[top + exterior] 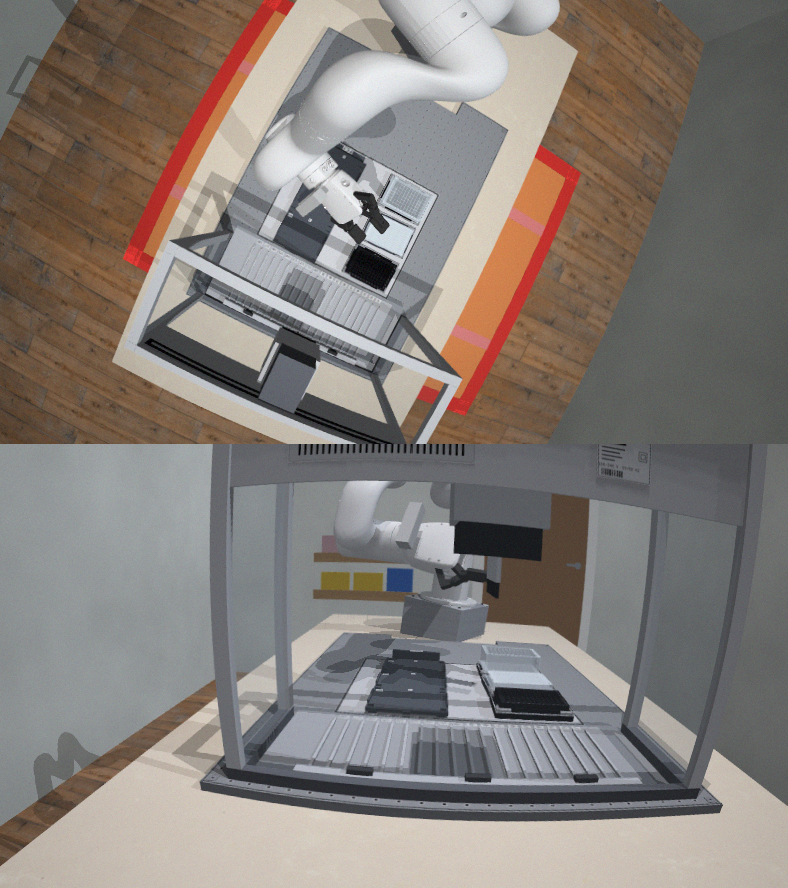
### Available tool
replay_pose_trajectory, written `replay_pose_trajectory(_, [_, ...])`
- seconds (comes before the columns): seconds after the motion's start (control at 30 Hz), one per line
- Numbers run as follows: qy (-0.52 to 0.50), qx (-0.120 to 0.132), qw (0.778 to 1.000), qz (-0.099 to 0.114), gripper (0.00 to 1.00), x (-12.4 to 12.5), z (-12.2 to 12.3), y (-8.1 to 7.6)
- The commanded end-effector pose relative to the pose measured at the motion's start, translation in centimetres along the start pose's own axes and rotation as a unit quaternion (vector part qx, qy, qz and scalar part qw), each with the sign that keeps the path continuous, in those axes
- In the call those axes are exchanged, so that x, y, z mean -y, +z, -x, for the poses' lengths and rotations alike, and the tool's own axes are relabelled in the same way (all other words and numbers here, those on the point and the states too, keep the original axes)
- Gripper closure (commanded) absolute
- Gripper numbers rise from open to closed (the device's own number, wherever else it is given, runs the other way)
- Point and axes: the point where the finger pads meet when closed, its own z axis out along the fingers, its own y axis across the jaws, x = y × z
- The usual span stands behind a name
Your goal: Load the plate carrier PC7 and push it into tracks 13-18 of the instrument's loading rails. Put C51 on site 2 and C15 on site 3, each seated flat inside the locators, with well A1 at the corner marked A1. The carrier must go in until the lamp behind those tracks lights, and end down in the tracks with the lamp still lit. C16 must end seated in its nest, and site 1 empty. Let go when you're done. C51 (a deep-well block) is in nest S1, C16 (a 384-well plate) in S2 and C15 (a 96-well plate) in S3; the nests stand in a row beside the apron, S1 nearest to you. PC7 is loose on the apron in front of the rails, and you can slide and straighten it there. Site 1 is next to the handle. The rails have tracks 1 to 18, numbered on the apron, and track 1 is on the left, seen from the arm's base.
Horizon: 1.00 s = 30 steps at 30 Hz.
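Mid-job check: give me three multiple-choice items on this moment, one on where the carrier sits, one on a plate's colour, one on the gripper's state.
1. Where is the plate carrier?
A. On the apron before the rails
B. Pushed into the rails
C. In the gripper

2. What colour is the plate in the nest nearest the rails?
A. White
B. Black
C. Blue

3. The gripper is:
A. Shut on a plate
B. Shut, empty
C. Open, empty

Answers: 1 A, it lies short of the rails; 2 B, it is dark throughout; 3 C, fingers spread, nothing between.
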Motion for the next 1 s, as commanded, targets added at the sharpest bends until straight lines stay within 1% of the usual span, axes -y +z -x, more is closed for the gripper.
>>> replay_pose_trajectory(0.0, [-0.001, 0.000, 1.000, 0.000, 0.00, 0.0, -0.1, 0.0])
replay_pose_trajectory(0.03, [-0.001, 0.000, 1.000, 0.000, 0.00, 0.0, -0.1, 0.0])
replay_pose_trajectory(0.13, [-0.002, 0.050, 0.999, 0.005, 0.00, -0.1, 1.1, 0.9])
replay_pose_trajectory(0.17, [-0.003, 0.062, 0.998, 0.006, 0.00, -0.2, 1.5, 1.3])
replay_pose_trajectory(0.2, [-0.003, 0.062, 0.998, 0.006, 0.00, -0.2, 1.8, 1.5])
replay_pose_trajectory(0.3, [-0.007, 0.111, 0.994, 0.012, 0.00, -0.5, 3.0, 2.3])
replay_pose_trajectory(0.33, [-0.008, 0.123, 0.992, 0.014, 0.00, -0.6, 3.4, 2.6])
replay_pose_trajectory(0.43, [-0.015, 0.172, 0.985, 0.022, 0.00, -0.9, 4.7, 3.3])
replay_pose_trajectory(0.47, [-0.016, 0.183, 0.983, 0.024, 0.00, -1.0, 5.2, 3.5])
replay_pose_trajectory(0.5, [-0.016, 0.183, 0.983, 0.024, 0.00, -1.1, 5.4, 3.7])
replay_pose_trajectory(0.53, [-0.020, 0.199, 0.979, 0.027, 0.00, -1.2, 5.9, 3.8])
replay_pose_trajectory(0.6, [-0.020, 0.199, 0.979, 0.027, 0.00, -1.2, 5.9, 3.8])
replay_pose_trajectory(0.77, [-0.040, 0.275, 0.960, 0.045, 0.00, -2.1, 8.1, 4.6])
replay_pose_trajectory(0.97, [-0.072, 0.360, 0.927, 0.069, 0.00, -3.8, 10.3, 5.1])
